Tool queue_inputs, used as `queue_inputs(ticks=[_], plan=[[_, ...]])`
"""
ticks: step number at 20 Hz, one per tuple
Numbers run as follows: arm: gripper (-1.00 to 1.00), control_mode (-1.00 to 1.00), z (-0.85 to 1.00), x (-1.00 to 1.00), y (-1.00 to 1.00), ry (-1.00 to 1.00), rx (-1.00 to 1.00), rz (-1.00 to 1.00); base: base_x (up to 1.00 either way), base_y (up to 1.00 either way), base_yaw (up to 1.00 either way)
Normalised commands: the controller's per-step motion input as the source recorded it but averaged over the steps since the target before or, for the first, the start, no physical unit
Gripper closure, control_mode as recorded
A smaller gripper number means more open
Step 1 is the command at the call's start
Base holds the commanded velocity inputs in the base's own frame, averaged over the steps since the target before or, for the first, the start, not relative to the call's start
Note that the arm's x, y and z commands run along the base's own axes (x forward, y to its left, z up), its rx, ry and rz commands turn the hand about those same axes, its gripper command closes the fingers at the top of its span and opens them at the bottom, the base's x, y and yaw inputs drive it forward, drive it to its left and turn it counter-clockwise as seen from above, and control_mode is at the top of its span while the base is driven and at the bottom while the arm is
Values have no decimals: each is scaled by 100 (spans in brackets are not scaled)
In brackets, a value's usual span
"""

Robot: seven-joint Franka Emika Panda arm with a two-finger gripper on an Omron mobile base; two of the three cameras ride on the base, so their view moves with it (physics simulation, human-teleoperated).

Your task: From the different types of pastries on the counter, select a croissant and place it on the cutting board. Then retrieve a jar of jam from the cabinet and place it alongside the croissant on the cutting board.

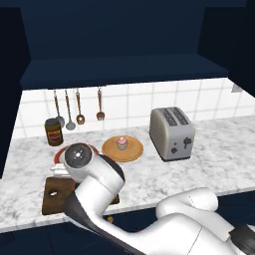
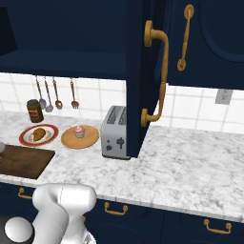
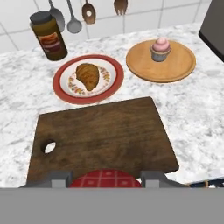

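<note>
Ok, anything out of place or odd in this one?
Nothing spilled or damaged. One oddity: the croissant sits on its plate, not on the cutting board, yet the end effector is closed around a red checked round object.

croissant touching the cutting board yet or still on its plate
Apart. In the hand view the croissant lies in the middle of its red-rimmed plate, and a strip of bare counter separates that plate from the cutting board.
</note>
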Motion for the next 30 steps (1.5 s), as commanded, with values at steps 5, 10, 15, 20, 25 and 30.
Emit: queue_inputs(ticks=[5,10,15,20,25,30], plan=[[100,-100,-14,20,-10,-10,-1,0,0,0,0],[100,-100,0,22,10,-32,-5,0,0,0,0],[100,-100,-22,3,18,-1,0,0,0,0,0],[100,-100,-19,9,2,-7,0,0,0,0,0],[100,-100,3,9,3,-28,0,0,0,0,0],[100,-100,0,6,0,-15,1,0,0,0,0]])
